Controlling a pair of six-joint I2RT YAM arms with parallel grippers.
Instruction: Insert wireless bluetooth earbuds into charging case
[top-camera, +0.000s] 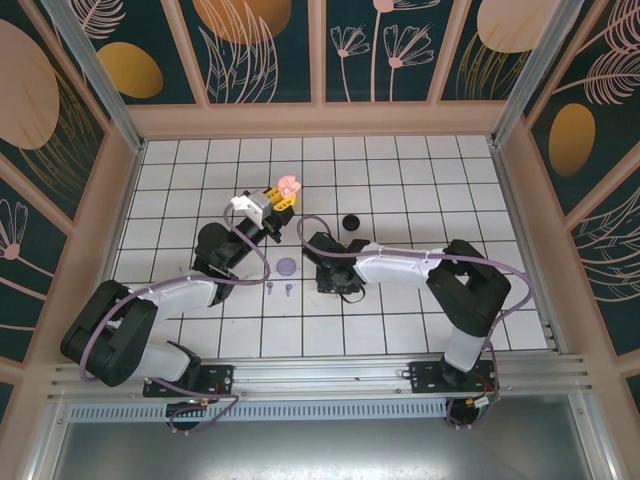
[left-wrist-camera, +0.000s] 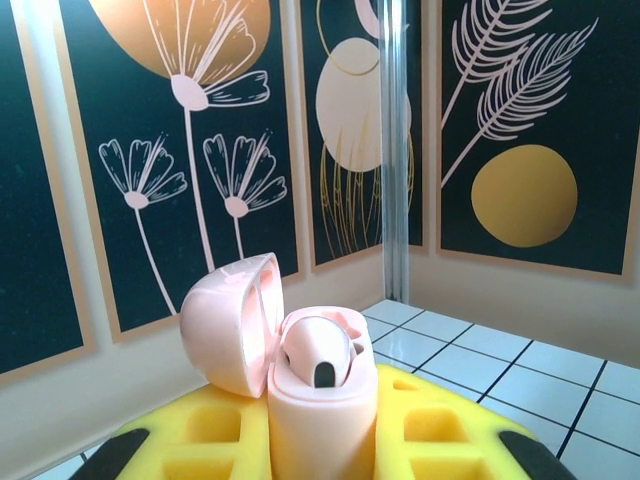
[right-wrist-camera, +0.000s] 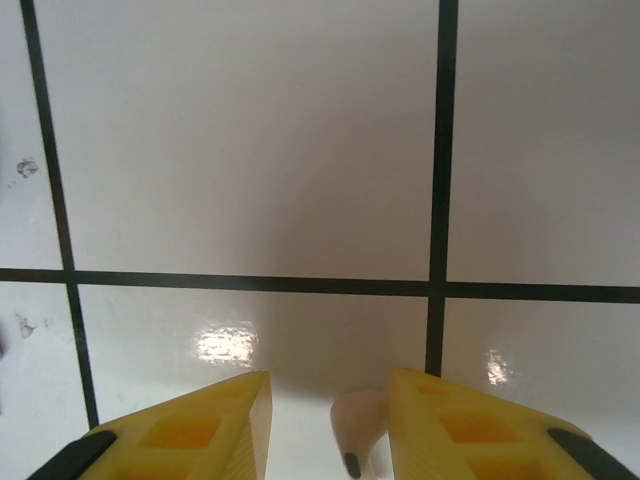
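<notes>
My left gripper (left-wrist-camera: 322, 445) is shut on the body of a pink charging case (left-wrist-camera: 320, 410), held up above the tiles. The lid (left-wrist-camera: 228, 320) of the case hangs open to the left. One pink earbud (left-wrist-camera: 318, 352) sits in the case. From above, the pink case (top-camera: 289, 185) shows at the yellow tips of the left gripper (top-camera: 282, 197). My right gripper (right-wrist-camera: 330, 415) is low over the white floor, jaws apart. A second pink earbud (right-wrist-camera: 358, 428) lies between them, against the right finger (right-wrist-camera: 470, 430), with a gap to the left finger (right-wrist-camera: 190, 432).
A purple round case (top-camera: 287, 267) lies on the tiles between the arms, with two tiny purple earbuds (top-camera: 279, 288) just in front of it. A black round case (top-camera: 351, 221) sits behind the right wrist (top-camera: 325, 252). Patterned walls close in the tiled floor.
</notes>
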